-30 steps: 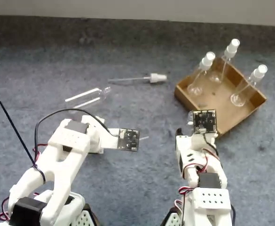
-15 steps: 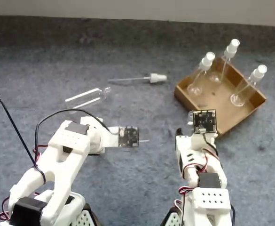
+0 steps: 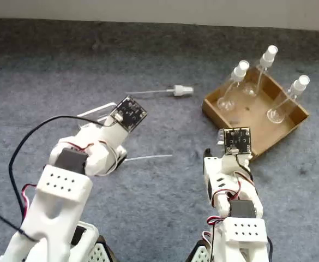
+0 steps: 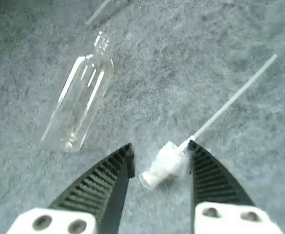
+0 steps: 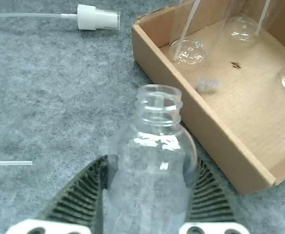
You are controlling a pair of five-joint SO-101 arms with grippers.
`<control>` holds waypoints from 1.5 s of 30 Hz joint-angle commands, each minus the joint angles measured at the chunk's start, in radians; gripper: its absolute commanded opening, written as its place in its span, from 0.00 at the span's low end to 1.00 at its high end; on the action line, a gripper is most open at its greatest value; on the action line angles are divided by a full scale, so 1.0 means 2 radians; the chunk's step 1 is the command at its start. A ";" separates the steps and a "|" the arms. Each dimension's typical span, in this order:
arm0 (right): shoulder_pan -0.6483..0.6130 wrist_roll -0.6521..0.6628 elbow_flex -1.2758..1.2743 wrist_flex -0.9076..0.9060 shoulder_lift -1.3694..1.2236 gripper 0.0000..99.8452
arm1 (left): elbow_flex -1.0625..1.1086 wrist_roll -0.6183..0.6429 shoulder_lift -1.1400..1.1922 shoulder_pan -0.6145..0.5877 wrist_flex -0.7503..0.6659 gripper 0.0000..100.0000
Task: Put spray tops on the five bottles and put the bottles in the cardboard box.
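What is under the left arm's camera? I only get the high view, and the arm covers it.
Observer: The left pincer is open, with a spray top lying between its jaws.
Operator: And the other arm?
Observer: The right pincer is shut on a topless bottle, neck toward the cardboard box.
Operator: Is the one on the carpet capped?
Observer: No, the lying bottle has a bare neck.

Cardboard box (image 3: pixel 250 115) sits at the table's (image 3: pixel 164 207) right rear, with three bottles (image 3: pixel 233 84) standing inside. A spray top (image 3: pixel 180 90) lies left of it, and a lying bottle (image 4: pixel 79 105) farther left. Beside that bottle, a second spray top (image 4: pixel 164 163) lies between the left pincer's (image 4: pixel 160 147) jaws. The right pincer (image 5: pixel 152 165) grips another bottle (image 5: pixel 154 146) just before the box.
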State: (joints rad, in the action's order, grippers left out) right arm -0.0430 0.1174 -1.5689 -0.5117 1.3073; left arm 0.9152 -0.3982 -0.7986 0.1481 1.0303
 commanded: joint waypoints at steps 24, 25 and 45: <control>0.003 0.001 0.003 0.015 0.007 0.08 | -0.028 0.252 -0.156 -0.003 0.233 0.14; 0.003 0.001 0.003 0.015 0.007 0.08 | -0.028 0.279 -0.156 -0.003 0.232 0.14; 0.003 0.002 -0.010 0.015 0.007 0.08 | -0.070 0.388 -0.155 -0.025 0.206 0.14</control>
State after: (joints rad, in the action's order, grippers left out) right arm -0.0430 0.1174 -1.5888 -0.5010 1.3119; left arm 0.8846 0.3659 -1.1009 0.1266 1.4584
